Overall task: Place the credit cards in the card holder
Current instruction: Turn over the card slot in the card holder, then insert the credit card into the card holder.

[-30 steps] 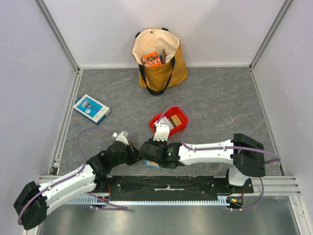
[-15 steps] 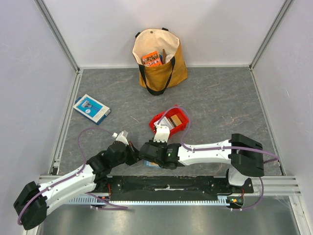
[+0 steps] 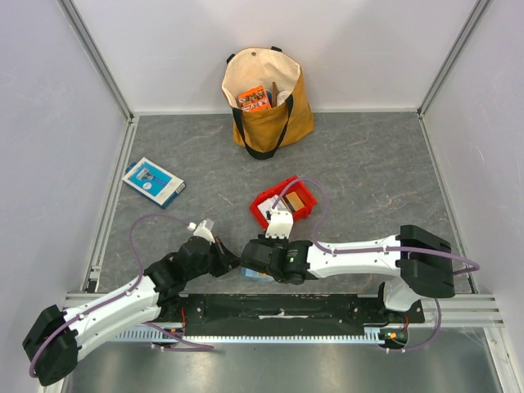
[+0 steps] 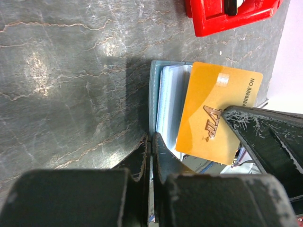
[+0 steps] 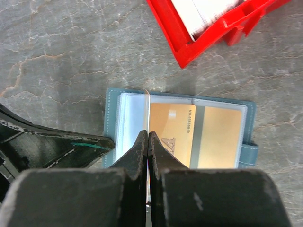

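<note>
- left gripper (image 4: 150, 140): fingers pressed together, clamped on the left cover edge of the wallet (image 5: 110, 118), which lies open and flat on the table (image 5: 57, 47) straight ahead of its tips
- right gripper (image 5: 148, 138): fingers closed tight on one edge of a gold card (image 4: 208, 94); the card overlaps the wallet's clear pockets, just right of the left gripper's tips
- i cannot tell whether the card's lower edge is inside a pocket
- the two grippers are close together, both over the wallet's left part
- a second gold card (image 5: 220, 137) lies in the wallet's right half, to the right of the right gripper's tips
- bin (image 5: 180, 40): ahead and to the right of the right gripper, apart from the wallet, with white cards (image 5: 199, 12) in it
- bag (image 3: 266, 98) stands well ahead of both grippers
- box (image 3: 153, 181) lies ahead and to the left of the left gripper
</note>
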